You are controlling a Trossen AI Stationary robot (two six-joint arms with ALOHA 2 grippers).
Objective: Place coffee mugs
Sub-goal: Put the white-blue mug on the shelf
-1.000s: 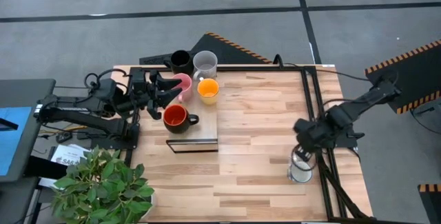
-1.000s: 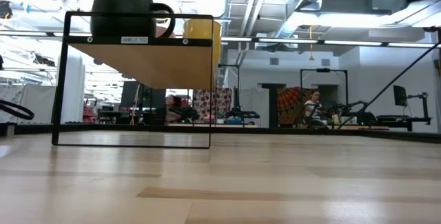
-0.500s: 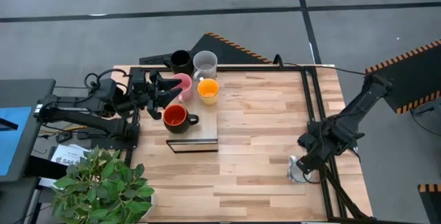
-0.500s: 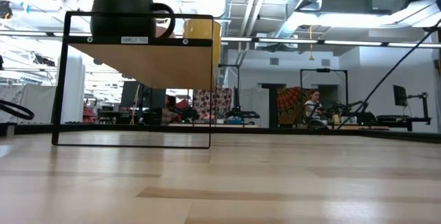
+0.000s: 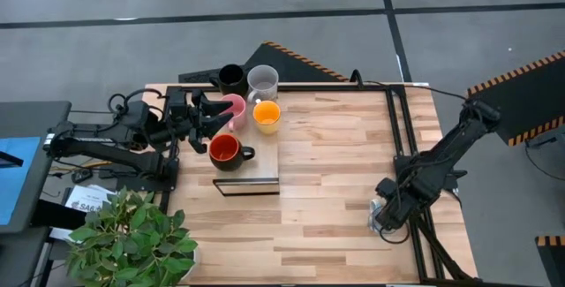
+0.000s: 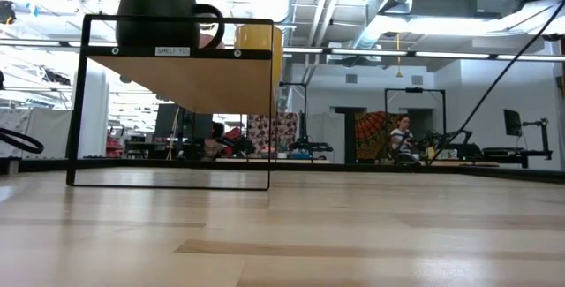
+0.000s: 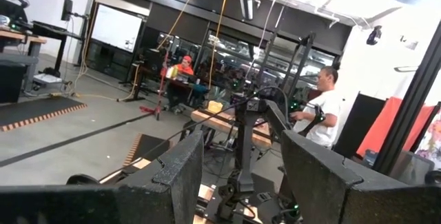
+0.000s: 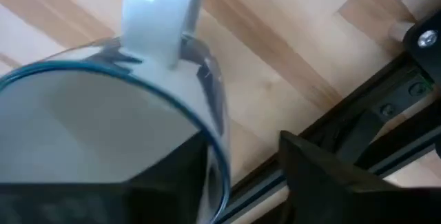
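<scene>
Five coffee mugs stand on the raised wooden shelf [image 5: 260, 159] at left: black [image 5: 231, 78], pale grey [image 5: 262, 81], pink [image 5: 236, 106], orange-yellow [image 5: 267, 115], red-orange [image 5: 224, 149]. My left gripper [image 5: 208, 116] hangs open just left of the pink mug, touching nothing. The white mug [image 8: 83, 114] stands upright on the table near the right edge. My right gripper [image 5: 387, 212] points down over it, open, astride the mug's wall [image 8: 215, 148]. My right gripper comes at the white mug from above. One finger [image 8: 158, 182] stands inside the mug by the rim, beside the handle [image 8: 162, 10]; the other [image 8: 337, 176] stands outside, apart from the wall. Whether the inner finger touches the wall, I cannot tell.
A black metal frame rail [image 5: 402, 146] runs along the table's right side, close to the white mug. A potted plant [image 5: 132, 238] sits at the near left corner. The shelf's black frame [image 6: 168, 101] stands at left in the low view; bare wood lies between shelf and rail.
My right gripper has gone down and toward the table's near edge, onto the white mug, which has stayed in place. My left gripper has kept still.
</scene>
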